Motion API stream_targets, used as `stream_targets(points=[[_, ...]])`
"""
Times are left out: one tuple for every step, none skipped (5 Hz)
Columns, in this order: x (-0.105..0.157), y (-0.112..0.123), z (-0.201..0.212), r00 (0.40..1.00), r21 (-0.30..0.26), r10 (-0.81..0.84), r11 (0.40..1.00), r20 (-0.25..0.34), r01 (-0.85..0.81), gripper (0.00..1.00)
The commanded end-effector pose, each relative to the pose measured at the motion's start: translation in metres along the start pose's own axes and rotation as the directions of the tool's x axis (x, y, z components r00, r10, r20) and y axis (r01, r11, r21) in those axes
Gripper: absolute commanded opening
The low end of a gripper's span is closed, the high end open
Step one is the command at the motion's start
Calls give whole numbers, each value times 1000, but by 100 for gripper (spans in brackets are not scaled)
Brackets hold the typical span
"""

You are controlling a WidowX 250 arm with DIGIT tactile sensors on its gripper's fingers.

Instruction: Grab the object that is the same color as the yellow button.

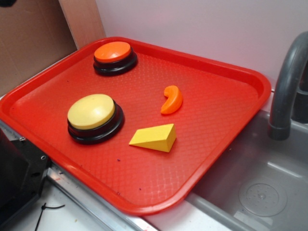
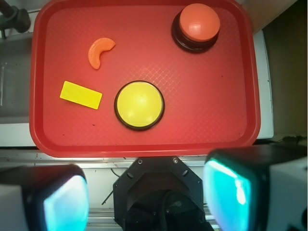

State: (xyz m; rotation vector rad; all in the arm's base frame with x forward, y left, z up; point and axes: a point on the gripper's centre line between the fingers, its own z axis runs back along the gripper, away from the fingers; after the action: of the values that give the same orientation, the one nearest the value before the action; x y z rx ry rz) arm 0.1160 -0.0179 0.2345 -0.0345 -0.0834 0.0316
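- Our pincer hangs above the tray's near edge, its two fingers spread wide apart with nothing between them.
- We see the yellow wedge lying flat on the red tray, near the middle, clear of everything else.
- The yellow button sits just beside the wedge, toward the tray's left edge.
- The orange crescent lies just beyond the wedge, apart from it.
- The orange button stands near the tray's far left corner.
- A grey sink with a faucet adjoins the tray's right edge.
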Motion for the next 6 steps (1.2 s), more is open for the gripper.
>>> stream_targets(points=[[0,0,0,1000,0,0,1000,0,0,100],[1,-7,-2,984,-4,-177,984,11,177,100],[2,-21,-2,908,26,-418,908,36,417,100],[22,-27,-16,776,5,-626,778,82,628,100],[31,-42,-29,597,-3,-799,598,74,801,100],[40,-60,-43,450,46,-891,452,56,891,100]])
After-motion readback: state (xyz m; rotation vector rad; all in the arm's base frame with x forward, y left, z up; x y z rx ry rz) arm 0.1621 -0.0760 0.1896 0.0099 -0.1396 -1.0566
